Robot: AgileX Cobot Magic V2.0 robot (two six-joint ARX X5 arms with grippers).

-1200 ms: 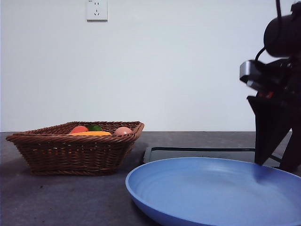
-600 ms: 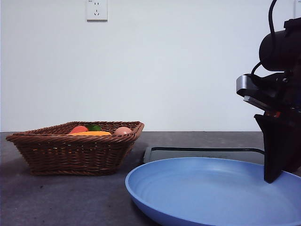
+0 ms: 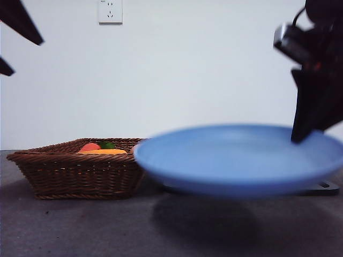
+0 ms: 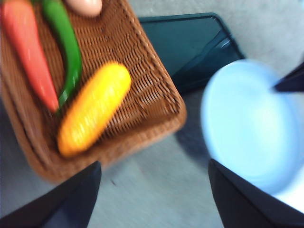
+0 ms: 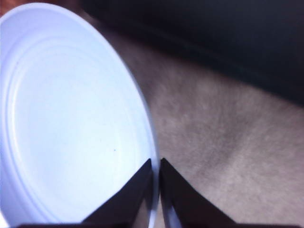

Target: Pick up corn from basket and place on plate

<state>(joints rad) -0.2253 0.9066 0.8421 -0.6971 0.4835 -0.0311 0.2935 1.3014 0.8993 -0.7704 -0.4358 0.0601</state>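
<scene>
Four toys in basket [image 4: 142,80], corn [image 4: 94,109] center-left; right gripper [image 5: 156,164] pinching plate [image 5: 71,123] rim; left gripper [image 4: 152,190] spread.

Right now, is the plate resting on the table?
No, the right pincer holds the plate by its rim, lifted clear above its shadow on the table.

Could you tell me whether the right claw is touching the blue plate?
Touching: in the right wrist view the right claw is shut on the blue plate rim.

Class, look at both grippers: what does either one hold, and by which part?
The right gripper pinches the plate by its rim, lifting it off the table. The left gripper is open above the basket, holding nothing.
</scene>
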